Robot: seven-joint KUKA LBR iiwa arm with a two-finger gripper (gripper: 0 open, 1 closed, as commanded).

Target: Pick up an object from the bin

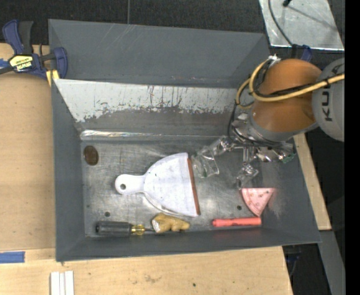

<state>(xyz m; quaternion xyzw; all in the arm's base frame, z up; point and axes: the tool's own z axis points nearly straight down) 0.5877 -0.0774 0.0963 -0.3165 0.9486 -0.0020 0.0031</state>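
Note:
My gripper (247, 169) hangs low in the right half of the bin, under the arm's orange cover. Just below it and slightly to the right lies a pink wedge-shaped piece (257, 200) on the bin floor. To its left sit my own clear fingertips, close to the gripper's metal links. A red stick (236, 222) lies flat along the front wall, below the gripper. Nothing is visibly held.
A white dustpan-like scoop with a brown edge (167, 184) takes up the middle of the floor. Along the front lie a black-handled screwdriver (119, 228) and a tan lump (170, 224). A brown disc (91, 156) rests at the far left.

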